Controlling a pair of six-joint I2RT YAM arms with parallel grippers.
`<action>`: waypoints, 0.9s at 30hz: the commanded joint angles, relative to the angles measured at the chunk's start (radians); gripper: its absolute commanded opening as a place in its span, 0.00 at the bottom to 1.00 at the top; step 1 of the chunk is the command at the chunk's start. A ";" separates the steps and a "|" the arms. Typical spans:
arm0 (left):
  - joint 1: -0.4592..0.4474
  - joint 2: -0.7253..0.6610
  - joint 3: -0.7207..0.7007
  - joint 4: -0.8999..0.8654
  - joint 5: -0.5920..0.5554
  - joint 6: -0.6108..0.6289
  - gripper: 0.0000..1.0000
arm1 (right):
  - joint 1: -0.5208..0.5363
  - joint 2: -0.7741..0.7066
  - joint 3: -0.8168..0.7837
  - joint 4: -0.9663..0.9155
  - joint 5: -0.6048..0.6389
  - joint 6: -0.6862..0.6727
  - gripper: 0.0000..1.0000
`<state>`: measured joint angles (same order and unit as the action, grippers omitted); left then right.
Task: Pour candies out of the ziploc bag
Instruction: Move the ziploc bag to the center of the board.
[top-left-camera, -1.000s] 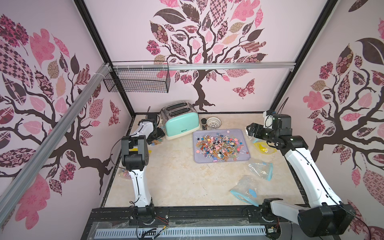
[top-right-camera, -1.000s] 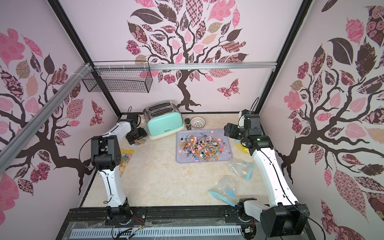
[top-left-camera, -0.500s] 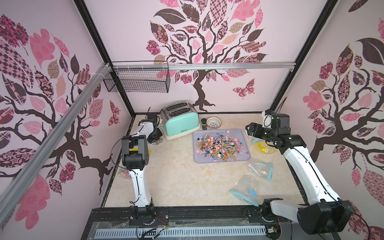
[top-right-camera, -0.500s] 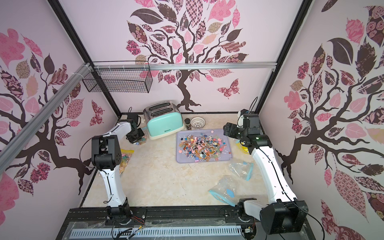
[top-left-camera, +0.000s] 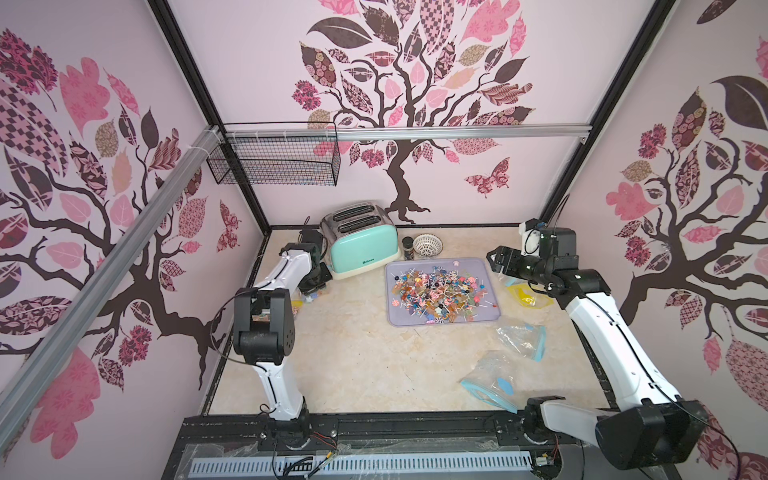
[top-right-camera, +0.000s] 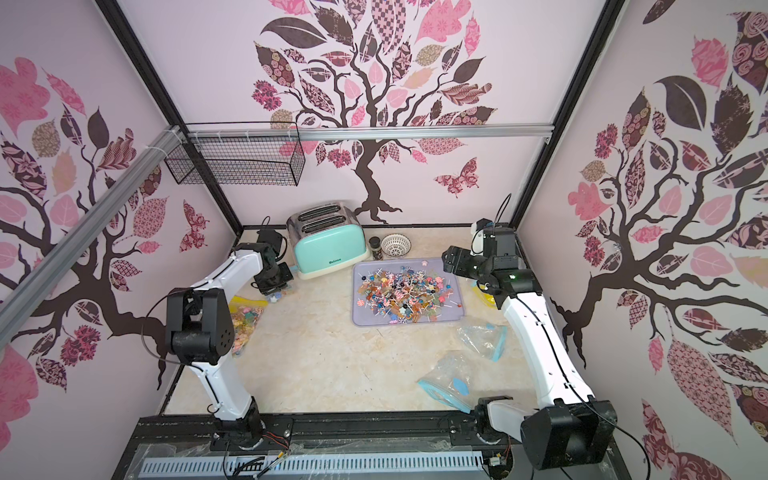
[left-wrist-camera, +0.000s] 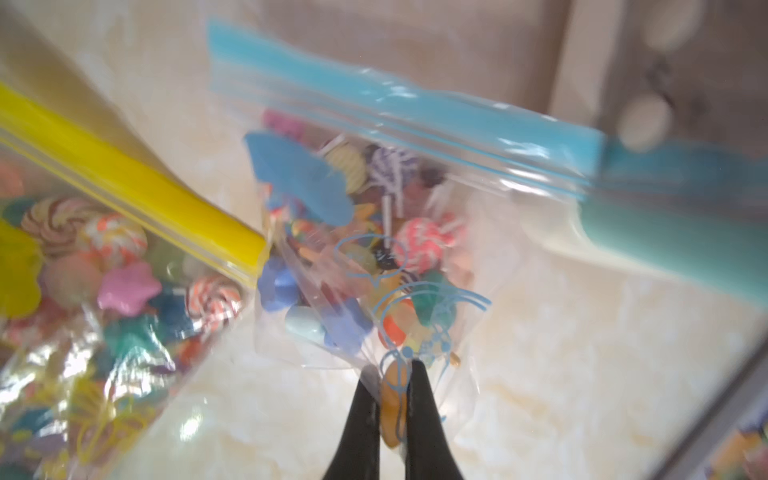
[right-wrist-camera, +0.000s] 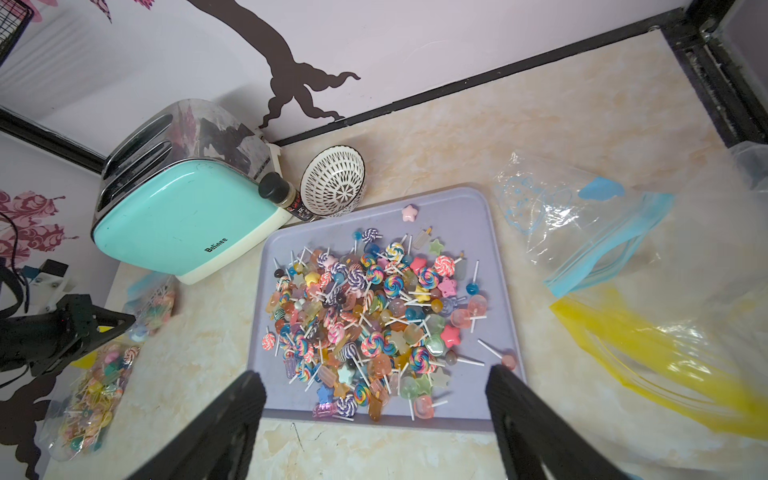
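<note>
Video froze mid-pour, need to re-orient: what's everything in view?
Tray: one, lilac, centre.
Candies: many, multicoloured, on tray.
Full blue-zip bag: one, clear, by toaster.
Full yellow-zip bag: one, clear, left side.
Empty bags: three blue-zip, one yellow-zip, right and front of tray.
Toaster: one, mint, back.
Jar: one, dark-lidded, beside toaster.
Bowl: one, white, beside jar.
Basket: one, black, back wall.
Left arm: jaws shut on full blue-zip bag.
Right arm: jaws open over tray.

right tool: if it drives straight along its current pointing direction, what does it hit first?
Likely the candies heaped on the purple tray; the right tool, open, frames them. Depth is unclear.
</note>
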<state>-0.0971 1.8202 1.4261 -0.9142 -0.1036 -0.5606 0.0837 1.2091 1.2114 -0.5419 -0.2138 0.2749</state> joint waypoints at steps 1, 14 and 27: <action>-0.107 -0.102 -0.104 -0.068 0.016 0.010 0.00 | 0.021 -0.025 -0.004 -0.014 -0.015 0.007 0.88; -0.580 -0.385 -0.465 -0.135 -0.090 -0.229 0.30 | 0.083 -0.071 0.011 -0.098 -0.005 -0.007 0.91; -0.484 -0.426 -0.594 -0.044 -0.113 -0.344 0.20 | 0.120 -0.039 0.009 -0.100 -0.044 -0.026 0.91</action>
<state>-0.6273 1.3697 0.8837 -1.0176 -0.2276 -0.8875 0.1867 1.1595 1.2098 -0.6250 -0.2394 0.2626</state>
